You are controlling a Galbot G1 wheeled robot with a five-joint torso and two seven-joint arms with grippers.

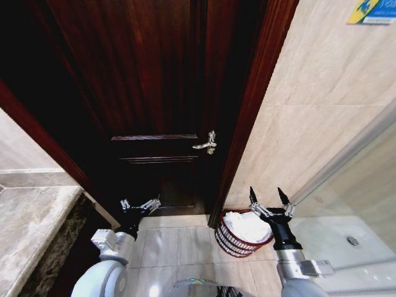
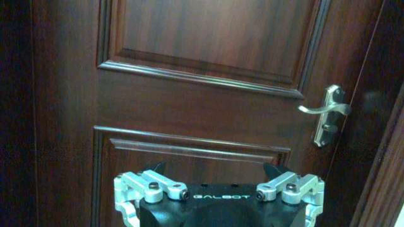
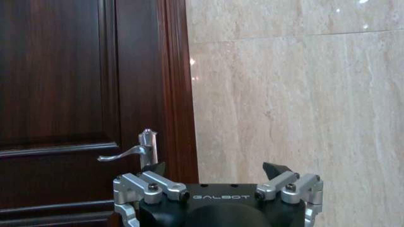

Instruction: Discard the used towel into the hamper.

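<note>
Right gripper (image 1: 270, 197) is held well above the hamper (image 1: 232, 238), its two black fingertips spread wide with nothing between them. From my seat I see the hamper on the tiled floor (image 1: 176, 244), a small round red-brown openwork basket tucked at the foot of the door frame (image 1: 250, 108) where it meets the beige stone wall (image 1: 309, 105). A white towel (image 1: 246, 225) lies bunched inside it, filling it up to the rim, and the gripper is clear of the cloth. Through the right wrist camera I see that gripper's (image 3: 218, 170) fingertips pointing at the wall beside the frame, jaws parted, with the silver door handle (image 3: 129, 152) off to one side. Left gripper (image 1: 141, 204) is held at about mid-height in front of the dark wooden door (image 1: 148, 80), well apart from the hamper, fingers also spread and holding nothing; its own camera shows the fingertips (image 2: 275, 169) facing the door's lower panel, handle (image 2: 328, 113) up beside them. A grey stone ledge (image 1: 31, 229) runs along my left, and a glass shower screen (image 1: 365, 167) stands to the right of the hamper.
</note>
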